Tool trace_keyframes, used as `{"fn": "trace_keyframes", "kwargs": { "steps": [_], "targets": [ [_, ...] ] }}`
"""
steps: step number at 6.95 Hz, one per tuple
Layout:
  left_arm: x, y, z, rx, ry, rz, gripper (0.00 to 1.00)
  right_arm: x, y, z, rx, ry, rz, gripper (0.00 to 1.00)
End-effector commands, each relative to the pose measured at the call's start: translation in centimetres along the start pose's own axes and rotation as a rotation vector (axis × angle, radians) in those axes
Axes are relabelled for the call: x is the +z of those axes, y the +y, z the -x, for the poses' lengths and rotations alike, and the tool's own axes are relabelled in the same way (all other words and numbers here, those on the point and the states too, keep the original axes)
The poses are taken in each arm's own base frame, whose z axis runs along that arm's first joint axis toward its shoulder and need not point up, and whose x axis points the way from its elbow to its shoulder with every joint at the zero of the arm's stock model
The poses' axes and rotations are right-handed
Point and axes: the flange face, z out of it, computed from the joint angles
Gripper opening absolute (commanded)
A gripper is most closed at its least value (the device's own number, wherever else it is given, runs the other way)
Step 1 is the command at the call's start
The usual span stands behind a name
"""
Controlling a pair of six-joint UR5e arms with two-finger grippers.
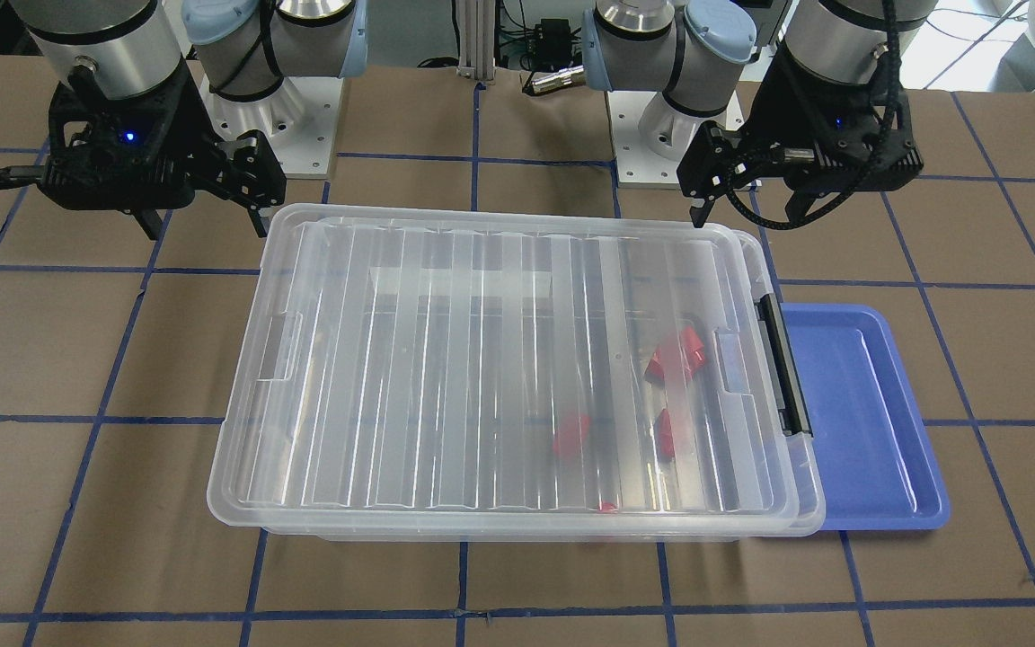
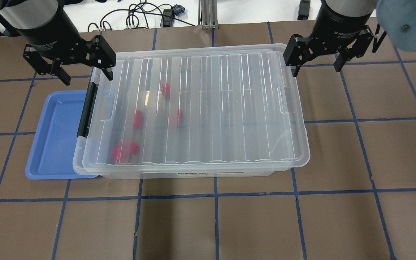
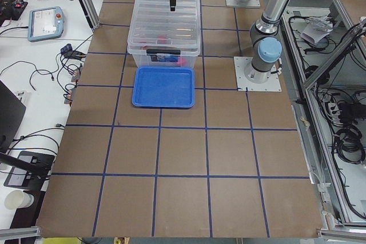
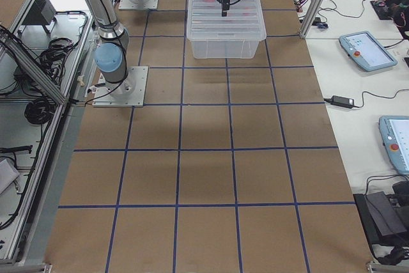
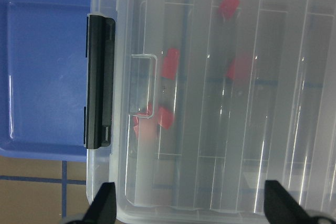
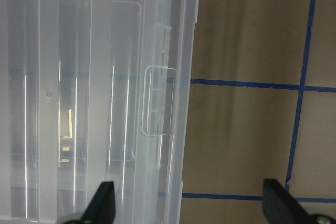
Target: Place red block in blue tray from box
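Brown tabletop (image 2: 229,224) holds the lidded box (image 2: 229,108), several red blocks (image 2: 137,119) inside near its black latch (image 2: 85,112) by the blue tray (image 2: 54,141); left gripper (image 2: 87,78) and right gripper (image 2: 316,70) hover spread, empty, so unlatching likely comes first.

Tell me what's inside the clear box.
Several red blocks show through the closed lid, gathered toward the black latch end by the blue tray. The lid blurs them, so their exact count is unclear.

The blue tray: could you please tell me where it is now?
In the overhead view, the blue tray lies at the left, beside the black latch at the end of the clear box.
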Motion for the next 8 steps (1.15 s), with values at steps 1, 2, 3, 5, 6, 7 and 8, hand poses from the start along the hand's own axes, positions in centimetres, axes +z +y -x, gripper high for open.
{"fn": "trace_keyframes", "kwargs": {
  "steps": [1,2,3,5,6,7,8],
  "targets": [
    [0.0,0.0,0.0,0.000,0.000,-0.002,1.00,0.3,0.0,-0.2,0.001,-0.002,0.006,1.00],
    [0.1,-0.1,0.0,0.000,0.000,0.000,1.00,1.0,-0.1,-0.2,0.001,-0.001,0.018,1.00],
    [0.1,-0.1,0.0,0.000,0.000,0.000,1.00,0.9,-0.2,-0.2,0.000,-0.001,0.018,1.00],
    [0.1,-0.1,0.0,0.000,0.000,0.000,1.00,3.0,-0.7,-0.3,0.003,-0.005,0.055,1.00],
    [0.1,-0.1,0.0,0.000,0.002,0.000,1.00,5.5,-1.8,-0.3,0.002,-0.001,0.060,1.00],
    [0.1,-0.1,0.0,0.000,0.000,0.000,1.00,8.0,-2.6,-0.3,0.003,0.000,0.066,1.00],
    [0.1,-0.1,0.0,0.000,0.000,-0.002,1.00,11.1,-2.3,-0.3,0.003,0.000,0.066,1.00]
  ]
}}
